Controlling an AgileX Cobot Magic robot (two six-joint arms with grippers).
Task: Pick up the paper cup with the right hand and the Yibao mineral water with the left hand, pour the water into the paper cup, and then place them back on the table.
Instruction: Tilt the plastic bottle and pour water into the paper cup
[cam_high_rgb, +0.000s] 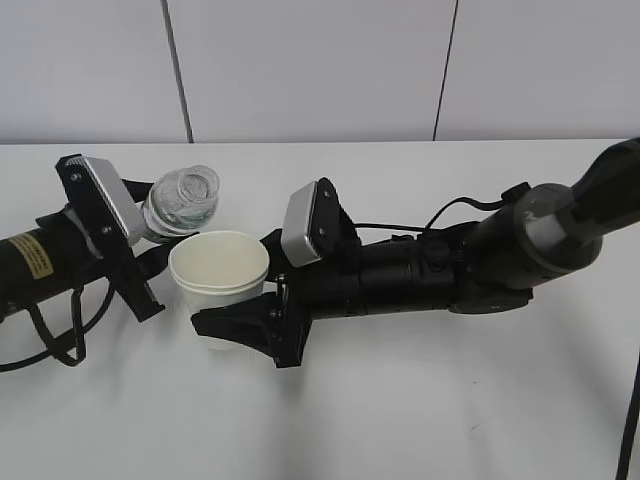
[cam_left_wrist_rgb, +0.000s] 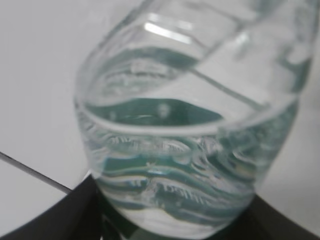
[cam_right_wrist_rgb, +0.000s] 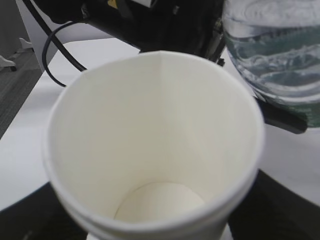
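The paper cup (cam_high_rgb: 219, 275) stands upright at the middle left, held by my right gripper (cam_high_rgb: 248, 330), whose black fingers close round its lower wall. In the right wrist view the cup (cam_right_wrist_rgb: 150, 150) fills the frame, and its inside looks dry. The Yibao mineral water bottle (cam_high_rgb: 182, 200) is held by my left gripper (cam_high_rgb: 150, 245), just behind and left of the cup's rim, its base showing from above. In the left wrist view the bottle (cam_left_wrist_rgb: 190, 140) is tilted, with water in it. It also shows in the right wrist view (cam_right_wrist_rgb: 275, 45).
The white table (cam_high_rgb: 420, 400) spreads under both arms. A grey panelled wall (cam_high_rgb: 320, 70) stands behind its far edge. Black cables (cam_high_rgb: 50, 340) loop beneath the left arm.
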